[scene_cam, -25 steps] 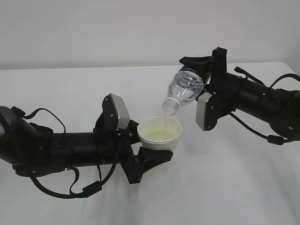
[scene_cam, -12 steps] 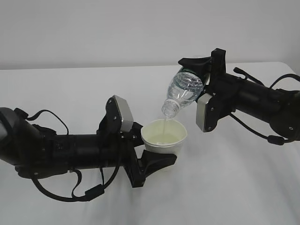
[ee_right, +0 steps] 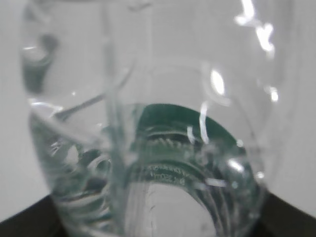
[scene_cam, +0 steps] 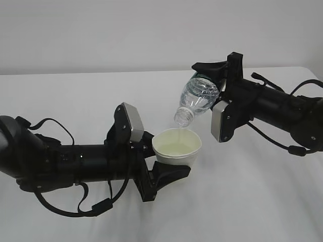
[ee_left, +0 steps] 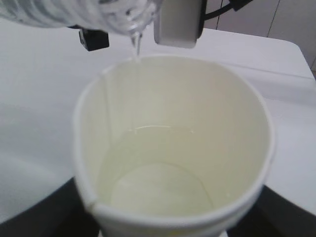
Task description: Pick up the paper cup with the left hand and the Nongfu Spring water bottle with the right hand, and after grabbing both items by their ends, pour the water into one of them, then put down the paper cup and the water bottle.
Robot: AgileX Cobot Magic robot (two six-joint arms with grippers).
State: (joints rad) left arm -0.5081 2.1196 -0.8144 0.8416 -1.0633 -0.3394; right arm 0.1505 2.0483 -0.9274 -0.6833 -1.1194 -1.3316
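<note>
- White paper, cream inside: the paper cup sits in my left claw, held upright above the table with its mouth open to the bottle.
- I see the left claw's black fingers closed around the lower wall of the cup, one below and in front, the other behind by the grey block on the wrist; the jaws stand about as wide as the cup.
- In the left wrist view the paper cup fills the picture, and the water lies in a shallow pool at its bottom.
- A thin stream runs from the bottle's neck down to the far rim of the cup in that same view.
- My right claw grips the Nongfu Spring water bottle at its base end, jaws set wide around it, with the green label band just showing at the fingers.
- The bottle is tilted neck-down toward the left, its open mouth just above the cup's far rim and not touching it.
- The right wrist view looks along the Nongfu Spring water bottle from close up; clear ribbed plastic and a patch of dark green show, and the claw's fingers appear only as dark corners at the bottom.
- Both arms hang above the white table, the left arm low and stretched from the left, the right arm coming in from the right.
</note>
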